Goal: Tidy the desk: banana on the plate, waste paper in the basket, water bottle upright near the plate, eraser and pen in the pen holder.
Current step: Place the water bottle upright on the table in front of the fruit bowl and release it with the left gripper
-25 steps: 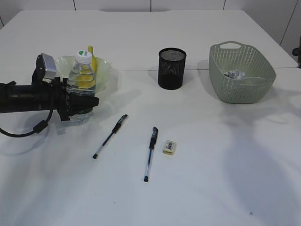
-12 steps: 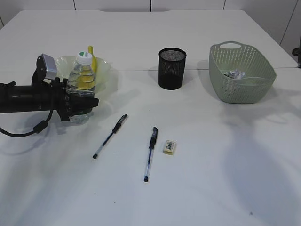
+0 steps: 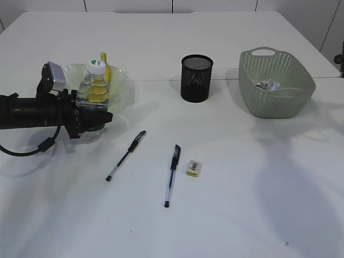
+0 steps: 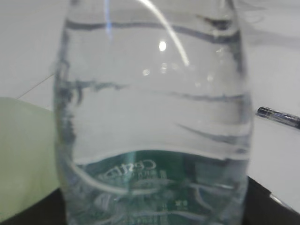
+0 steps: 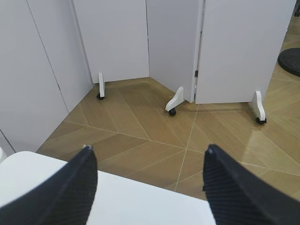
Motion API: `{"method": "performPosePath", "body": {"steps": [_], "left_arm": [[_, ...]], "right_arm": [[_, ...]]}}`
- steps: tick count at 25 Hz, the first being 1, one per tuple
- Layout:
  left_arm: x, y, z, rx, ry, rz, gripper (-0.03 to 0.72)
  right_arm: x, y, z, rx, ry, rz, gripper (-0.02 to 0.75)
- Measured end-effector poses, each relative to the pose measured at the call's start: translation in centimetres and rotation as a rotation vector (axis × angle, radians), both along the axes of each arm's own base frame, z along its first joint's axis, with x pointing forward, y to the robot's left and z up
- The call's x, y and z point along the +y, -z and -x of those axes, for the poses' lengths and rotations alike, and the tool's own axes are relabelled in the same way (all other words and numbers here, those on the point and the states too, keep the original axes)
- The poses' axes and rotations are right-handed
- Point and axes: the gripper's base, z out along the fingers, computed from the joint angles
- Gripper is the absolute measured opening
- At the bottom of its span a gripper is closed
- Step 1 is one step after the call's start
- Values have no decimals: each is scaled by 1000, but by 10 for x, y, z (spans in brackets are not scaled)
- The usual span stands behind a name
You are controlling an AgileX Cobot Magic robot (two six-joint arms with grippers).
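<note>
Water bottle (image 3: 94,99) stands upright on the white table (image 3: 226,215), just in front of the pale green plate (image 3: 122,80), and the left gripper (image 3: 88,121) comes in from the left edge with its fingers clenched around the lower part of the bottle. Whether the base rests on the table or sits just above it cannot be told. In the left wrist view the clear bottle (image 4: 154,117) fills nearly the whole picture, with a pen (image 4: 279,116) lying on the table to its right and a slice of the plate (image 4: 23,154) at the left. A banana (image 3: 106,72) lies on the plate behind the bottle. Near the middle of the table two pens lie flat and apart from each other, one (image 3: 126,155) angled toward the bottle and the other (image 3: 172,174) nearly straight, with a small eraser (image 3: 194,167) just beside the second. The black mesh pen holder (image 3: 196,78) stands farther back, and the green basket (image 3: 282,97) to its right holds crumpled paper (image 3: 267,84). The right gripper (image 5: 147,178) is off the table in the exterior view; its own camera shows the two fingers (image 5: 61,187) spread wide with nothing between them, above a table corner and a wooden floor (image 5: 154,136).
</note>
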Motion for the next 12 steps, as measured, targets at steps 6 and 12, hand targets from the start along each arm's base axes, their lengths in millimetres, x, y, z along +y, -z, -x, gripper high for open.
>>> {"method": "performPosePath", "body": {"steps": [6, 12], "left_arm": [[0, 0, 0, 2, -1, 1, 385], [0, 0, 0, 14, -5, 7, 391]], "right_arm": [[0, 0, 0, 0, -1, 2, 528], [0, -1, 0, 0, -5, 8, 528]]}}
